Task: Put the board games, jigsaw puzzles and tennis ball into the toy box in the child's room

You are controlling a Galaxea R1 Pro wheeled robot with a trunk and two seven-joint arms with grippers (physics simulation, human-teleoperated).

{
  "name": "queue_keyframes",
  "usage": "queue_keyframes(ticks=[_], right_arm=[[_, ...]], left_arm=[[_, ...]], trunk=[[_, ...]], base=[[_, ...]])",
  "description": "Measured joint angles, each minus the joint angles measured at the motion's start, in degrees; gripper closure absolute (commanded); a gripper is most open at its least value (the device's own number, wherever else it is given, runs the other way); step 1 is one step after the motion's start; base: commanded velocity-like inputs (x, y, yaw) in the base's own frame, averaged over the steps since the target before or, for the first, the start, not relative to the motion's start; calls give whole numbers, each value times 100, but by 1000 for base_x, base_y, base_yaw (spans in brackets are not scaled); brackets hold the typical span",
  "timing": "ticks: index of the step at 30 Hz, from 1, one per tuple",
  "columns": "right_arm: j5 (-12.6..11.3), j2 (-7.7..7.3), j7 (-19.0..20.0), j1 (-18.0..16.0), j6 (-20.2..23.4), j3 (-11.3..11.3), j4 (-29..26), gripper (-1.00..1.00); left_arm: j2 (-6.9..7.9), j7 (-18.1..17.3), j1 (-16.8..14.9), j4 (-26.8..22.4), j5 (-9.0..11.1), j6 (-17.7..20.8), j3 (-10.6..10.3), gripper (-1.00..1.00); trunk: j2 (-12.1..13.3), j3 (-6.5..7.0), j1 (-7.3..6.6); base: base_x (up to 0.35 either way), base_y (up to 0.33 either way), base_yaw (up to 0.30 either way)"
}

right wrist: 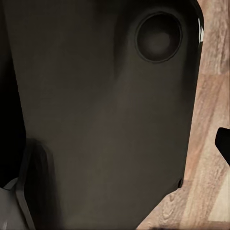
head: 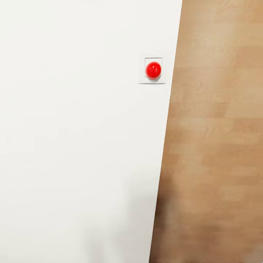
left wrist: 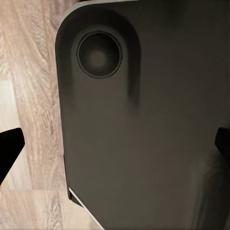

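Plainly, nothing here lets the task's progress be measured: no board game, jigsaw puzzle, tennis ball or toy box is in any view, so where they lie, and whether any toy is already boxed, cannot be told. My judgement is that the robot is in transit, with at least some fetching or placing left to do.

The head view looks down a white wall that meets an upright brown wooden surface along a slanted edge. On the wall, close to that edge, sits a red dome on a small white plate; it is no toy.

The wrist views give what the head view lacks: the robot's own body. The left wrist view faces a dark rounded base panel with a circular recess, floor planks beside it. Black tips of the left gripper stand at opposite margins, spread apart and holding nothing. The right wrist view shows a like dark panel with its own round recess. Only one black tip of the right gripper is visible, so I cannot tell whether that pincer is spread or closed.
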Motion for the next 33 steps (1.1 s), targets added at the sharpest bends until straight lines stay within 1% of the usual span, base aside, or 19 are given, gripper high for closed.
queue_keyframes(ticks=[9,15,22,33], right_arm=[[-9,2,4,0,2,0,0,-100],[-9,24,9,0,2,0,0,-100],[-8,5,11,6,2,0,0,-100],[-8,11,8,9,2,0,0,-100]], left_arm=[[-1,-3,0,0,14,-7,21,-100],[-35,-7,0,7,6,-9,25,-100],[-40,-8,0,8,13,-9,39,-100],[-46,-8,0,9,-28,39,-13,-100]], trunk=[[0,0,0],[0,0,0],[0,-3,0],[440,174,-241]], base=[[0,0,-255],[0,0,-275],[0,0,-277],[0,0,-277]])
